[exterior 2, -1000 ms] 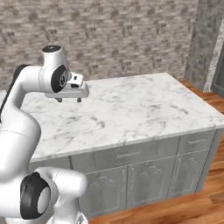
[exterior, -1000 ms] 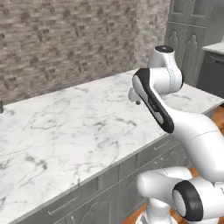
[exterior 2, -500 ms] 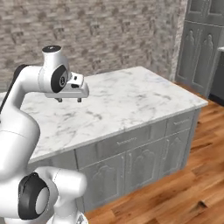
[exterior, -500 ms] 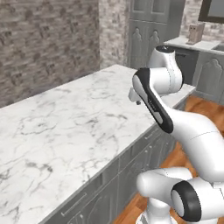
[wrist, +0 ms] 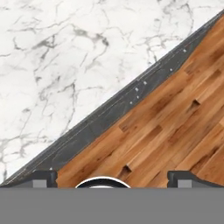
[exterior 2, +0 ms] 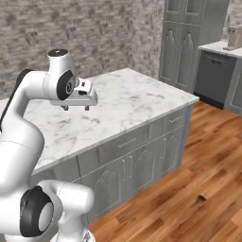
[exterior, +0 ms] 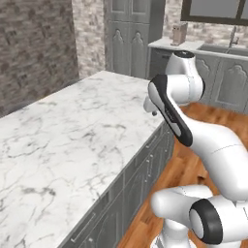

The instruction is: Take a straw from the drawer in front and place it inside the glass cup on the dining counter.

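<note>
The dining counter (exterior: 72,131) is a white marble slab with grey veins on a grey panelled base (exterior 2: 127,156). My gripper (exterior 2: 76,108) hangs open above the floor just off the slab's front edge, with nothing between its fingers. In the left base view the gripper (exterior: 154,112) is mostly hidden behind my own arm. In the hand view the gripper (wrist: 113,179) looks down on the dining counter (wrist: 65,65), its dark edge and the wooden floor (wrist: 175,113). The straw, the drawer and the glass cup are out of view.
Tall grey cabinets (exterior: 128,34) (exterior 2: 189,42) stand past the counter's end. A pale worktop with sink and tap (exterior: 218,48) and a small brown box (exterior 2: 234,37) lie at the far right. Wooden floor (exterior 2: 189,189) runs between counter and cabinets.
The whole picture has shifted in both base views: the camera has moved, bringing cabinets, sink and floor into view. The arm keeps its pose and the gripper stays open.
</note>
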Robot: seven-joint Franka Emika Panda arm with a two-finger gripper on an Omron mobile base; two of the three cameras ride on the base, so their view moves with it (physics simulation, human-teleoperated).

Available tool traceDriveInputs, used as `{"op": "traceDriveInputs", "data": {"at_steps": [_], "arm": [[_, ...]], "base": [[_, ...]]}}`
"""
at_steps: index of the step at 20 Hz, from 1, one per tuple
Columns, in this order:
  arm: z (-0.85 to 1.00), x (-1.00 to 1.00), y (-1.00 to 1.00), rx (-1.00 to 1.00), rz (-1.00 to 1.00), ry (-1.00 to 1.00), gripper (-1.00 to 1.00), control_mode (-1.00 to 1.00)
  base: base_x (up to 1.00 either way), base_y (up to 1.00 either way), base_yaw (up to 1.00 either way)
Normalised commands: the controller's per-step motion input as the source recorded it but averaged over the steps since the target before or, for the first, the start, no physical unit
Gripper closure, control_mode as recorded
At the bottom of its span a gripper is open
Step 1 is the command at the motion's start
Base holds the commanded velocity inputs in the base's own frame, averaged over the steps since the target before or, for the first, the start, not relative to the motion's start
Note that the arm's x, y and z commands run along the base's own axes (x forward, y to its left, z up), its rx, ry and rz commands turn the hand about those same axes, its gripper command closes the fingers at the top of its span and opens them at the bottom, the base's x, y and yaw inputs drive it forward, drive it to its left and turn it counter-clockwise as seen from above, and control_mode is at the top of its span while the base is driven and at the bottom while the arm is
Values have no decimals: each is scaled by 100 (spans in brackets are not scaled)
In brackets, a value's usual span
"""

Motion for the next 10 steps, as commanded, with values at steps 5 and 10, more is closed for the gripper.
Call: {"op": "traceDriveInputs", "data": {"at_steps": [5, 10], "arm": [[0, 0, 0, 0, 0, 0, -100, 100], [0, 0, 0, 0, 0, 0, -100, 100]], "base": [[-12, 34, -25], [29, 6, -13]]}}
